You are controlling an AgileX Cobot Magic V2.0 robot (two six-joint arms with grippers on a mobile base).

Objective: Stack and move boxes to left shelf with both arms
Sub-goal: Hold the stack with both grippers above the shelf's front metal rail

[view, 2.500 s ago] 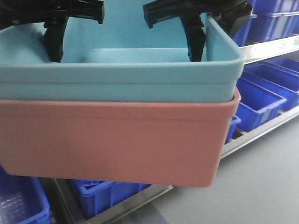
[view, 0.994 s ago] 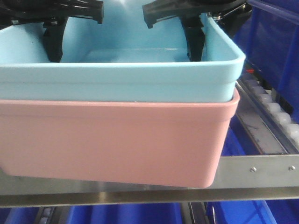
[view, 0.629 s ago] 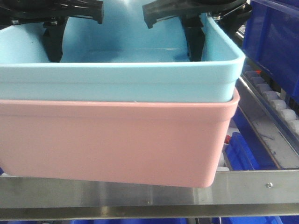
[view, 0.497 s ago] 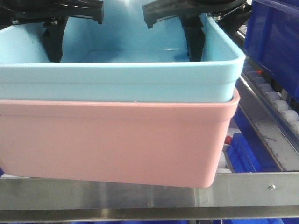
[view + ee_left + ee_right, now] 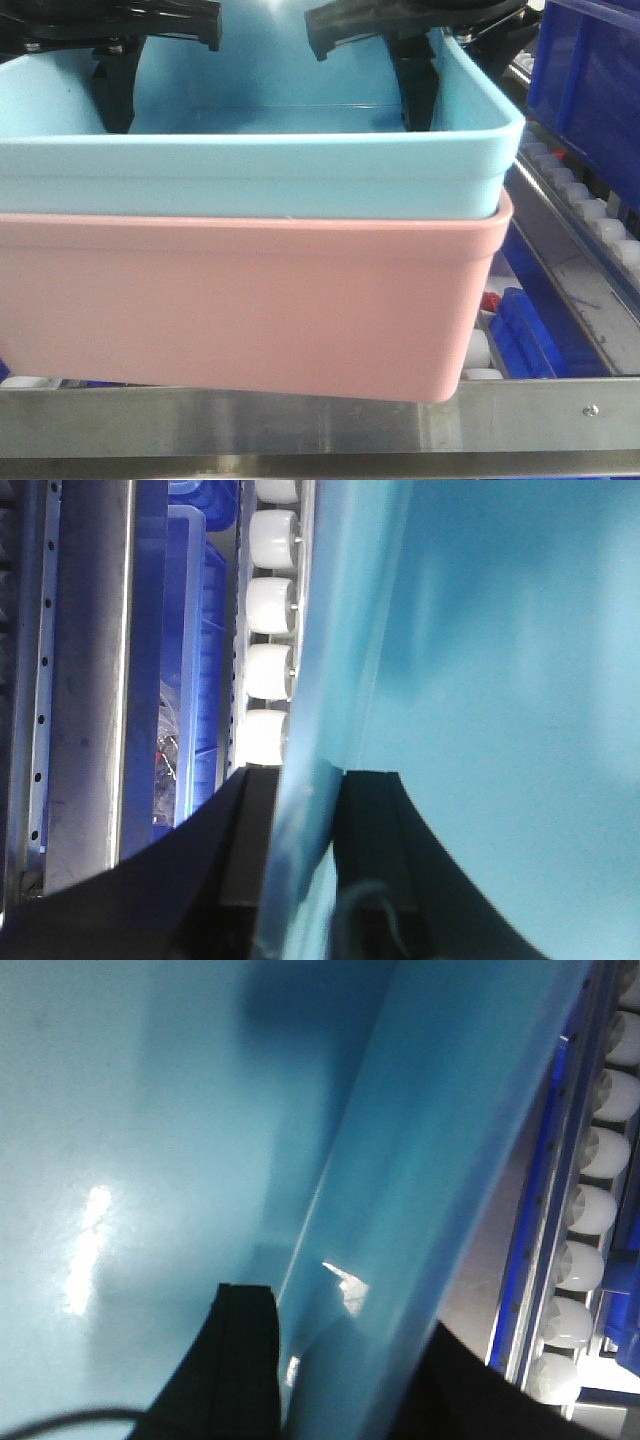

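Note:
The light blue box [image 5: 260,170] sits nested inside the salmon pink box [image 5: 240,300], and the pair fills the front view. My left gripper [image 5: 112,95] is shut on the blue box's left wall [image 5: 330,710], one finger on each side of it [image 5: 310,780]. My right gripper [image 5: 418,90] is shut on the right wall [image 5: 420,1160] in the same way [image 5: 340,1330]. The left shelf's brushed-steel front bar [image 5: 300,425] runs just under the pink box's bottom edge. I cannot tell whether they touch.
White rollers in rails [image 5: 590,215] run back on the right, and also show beside each wall [image 5: 268,600] [image 5: 590,1220]. A dark blue crate [image 5: 590,90] stands at upper right, with more blue crates below the rack [image 5: 520,340].
The view has swung from the floor and blue crates to the roller rack. Over the last second the front bar has slid lower in view. Both grips are unchanged.

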